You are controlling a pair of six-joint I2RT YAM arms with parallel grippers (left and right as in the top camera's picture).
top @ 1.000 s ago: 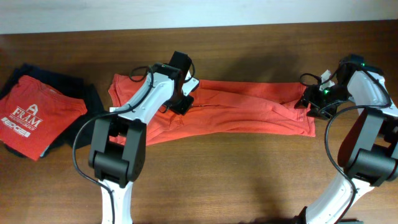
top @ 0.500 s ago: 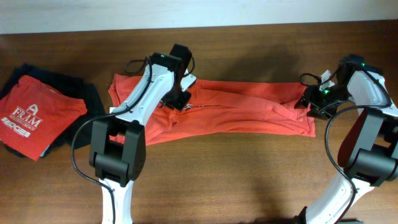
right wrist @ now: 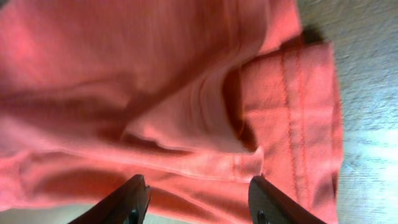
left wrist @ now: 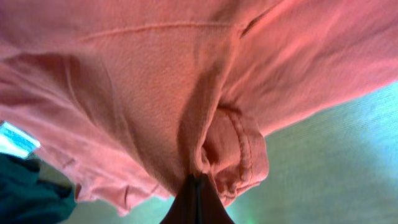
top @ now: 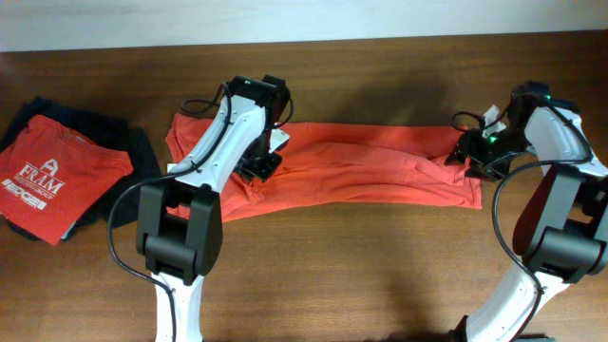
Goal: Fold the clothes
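The orange-red T-shirt (top: 370, 166) lies stretched in a long crumpled band across the table, plain side showing. My left gripper (top: 261, 157) is over its left part and is shut on a pinch of the fabric (left wrist: 227, 149), fingers (left wrist: 196, 186) pressed together. My right gripper (top: 472, 157) is at the shirt's right end. In the right wrist view its fingers (right wrist: 199, 186) are spread wide over a hemmed fold (right wrist: 292, 118), holding nothing.
A folded red shirt with a white "FRAM" logo (top: 52, 176) lies on a dark navy garment (top: 90, 128) at the far left. Bare wooden table (top: 380, 266) shows in front of the T-shirt, and both arm bases stand at the front edge.
My left gripper has moved left and slightly toward the front with the pinched fabric, smoothing the shirt's middle. My right gripper has shifted slightly left at the shirt's right end.
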